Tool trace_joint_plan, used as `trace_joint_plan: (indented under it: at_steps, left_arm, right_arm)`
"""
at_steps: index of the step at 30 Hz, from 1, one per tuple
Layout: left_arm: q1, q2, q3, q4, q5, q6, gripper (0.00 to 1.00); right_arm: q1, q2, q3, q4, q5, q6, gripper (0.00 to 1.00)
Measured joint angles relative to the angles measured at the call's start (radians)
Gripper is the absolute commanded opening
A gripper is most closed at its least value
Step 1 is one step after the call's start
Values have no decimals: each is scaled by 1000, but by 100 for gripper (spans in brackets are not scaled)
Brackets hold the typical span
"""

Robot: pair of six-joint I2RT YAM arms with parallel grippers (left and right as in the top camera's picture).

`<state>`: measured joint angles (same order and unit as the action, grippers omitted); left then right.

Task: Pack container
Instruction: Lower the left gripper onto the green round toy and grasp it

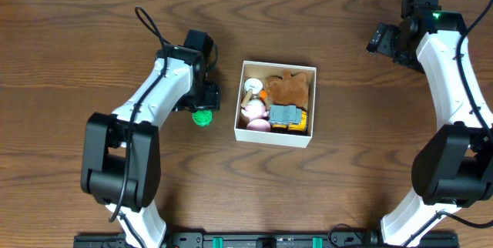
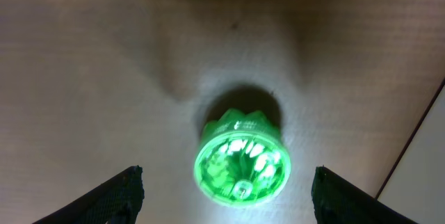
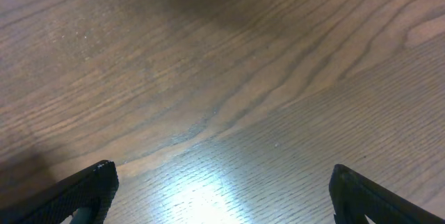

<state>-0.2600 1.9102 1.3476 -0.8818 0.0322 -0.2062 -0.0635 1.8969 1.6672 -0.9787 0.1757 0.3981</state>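
Green ridged toy (image 1: 202, 117) on the wooden desk (image 1: 77, 48), framed by the left hand (image 1: 202, 103), with the container (image 1: 239, 103) close by.

White low walls mark the container at mid-desk, well apart from the right hand (image 1: 383, 38). Inside it lie a brown plush toy (image 1: 291, 88), a grey and yellow toy vehicle (image 1: 286, 115) and some pink pieces (image 1: 254, 113). The left wrist view shows the left hand's fingers (image 2: 118, 196) spread wide, one on each side of the glowing green toy, with a gap on both sides. The right hand is at the far right corner of the desk, its fingers (image 3: 90, 186) also wide apart over bare wood, gripping nothing.
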Motion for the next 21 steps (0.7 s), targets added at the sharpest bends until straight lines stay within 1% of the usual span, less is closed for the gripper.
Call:
trace_joint_plan:
  at_steps: [4, 21]
  left_arm:
    - [0, 21, 0, 19, 21, 0, 78]
    - [0, 98, -1, 7, 33, 0, 78]
  right_arm:
    - [0, 0, 0, 0, 0, 0, 99]
    - [0, 0, 0, 0, 0, 0, 99]
